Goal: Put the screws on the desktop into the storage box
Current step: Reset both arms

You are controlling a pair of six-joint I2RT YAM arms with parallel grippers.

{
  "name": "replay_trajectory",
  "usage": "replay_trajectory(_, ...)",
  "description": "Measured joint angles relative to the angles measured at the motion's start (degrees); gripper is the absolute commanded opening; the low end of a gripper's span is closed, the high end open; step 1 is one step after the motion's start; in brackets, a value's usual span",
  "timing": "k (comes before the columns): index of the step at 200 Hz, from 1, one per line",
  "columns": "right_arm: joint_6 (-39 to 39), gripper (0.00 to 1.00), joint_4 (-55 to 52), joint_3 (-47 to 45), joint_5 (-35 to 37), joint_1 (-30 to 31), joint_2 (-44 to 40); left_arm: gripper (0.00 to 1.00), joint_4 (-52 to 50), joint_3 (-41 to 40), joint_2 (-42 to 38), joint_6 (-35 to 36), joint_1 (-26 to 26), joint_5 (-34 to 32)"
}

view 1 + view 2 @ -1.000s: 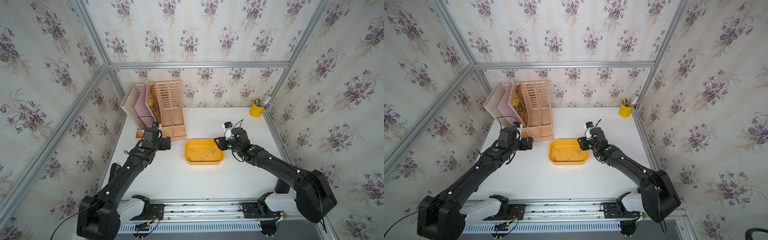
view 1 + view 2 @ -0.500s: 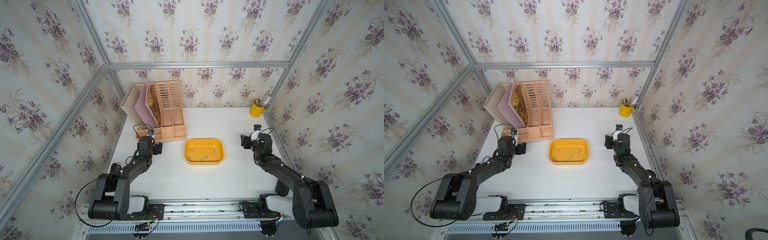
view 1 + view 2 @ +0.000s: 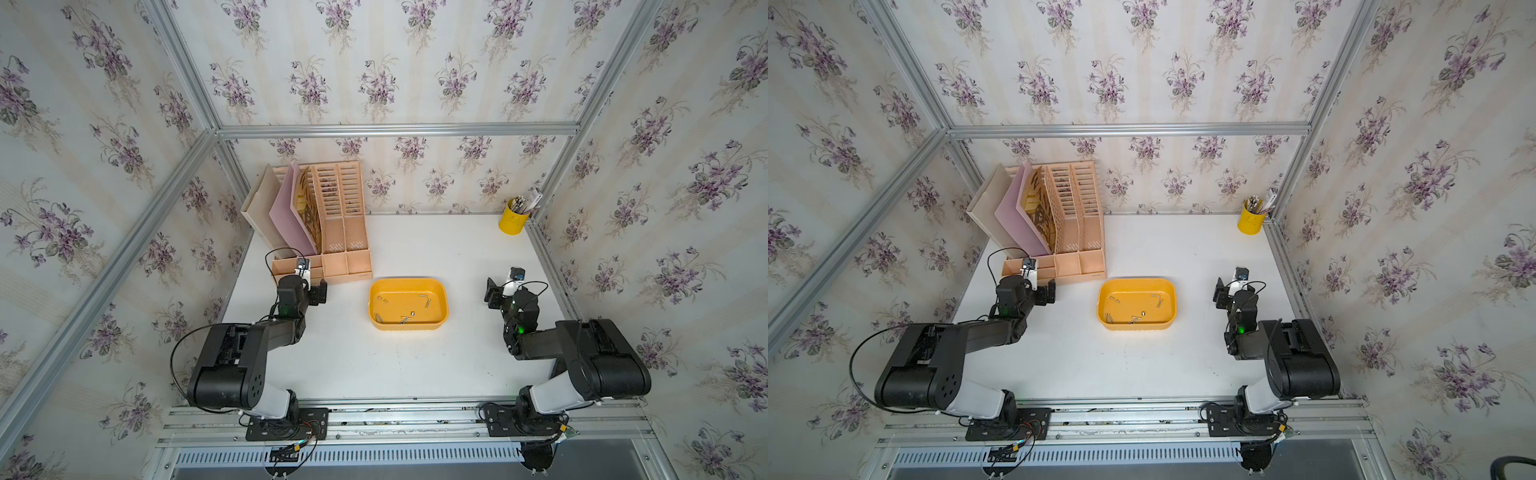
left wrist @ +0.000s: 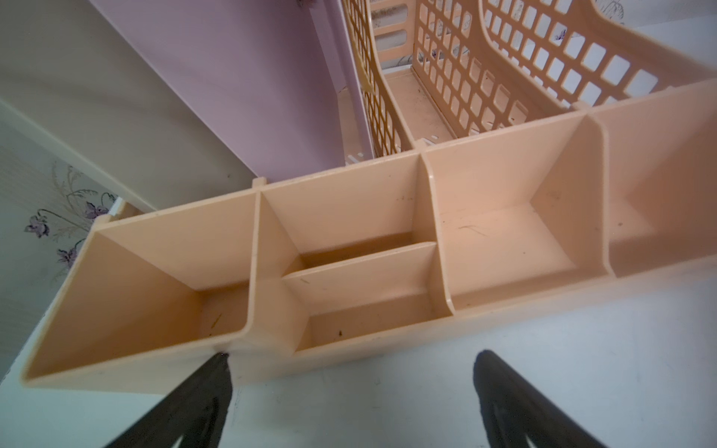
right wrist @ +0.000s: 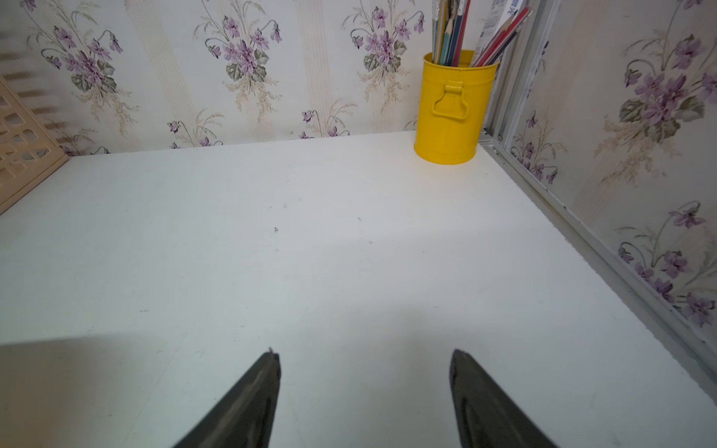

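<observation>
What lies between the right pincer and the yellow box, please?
Only bare desktop separates the right pincer from the box, in both top views.

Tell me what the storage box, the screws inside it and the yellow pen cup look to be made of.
Storage box: likely plastic, matte yellow-orange; rounded moulded corners, rolled rim.
Screws: metal, silvery; they glint against the box floor.
Pen cup: probably painted sheet metal, glossy yellow; pressed rings and a hinged-looking handle.
</observation>
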Motion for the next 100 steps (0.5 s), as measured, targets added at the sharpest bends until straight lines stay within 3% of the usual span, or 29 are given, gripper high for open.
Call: replay_trajectory(100,-0.33,1.0,6.51,-0.26,1.31,0.02,0.13,0.99,-0.07,0.09,0.04,-0.17,0.15,0.04)
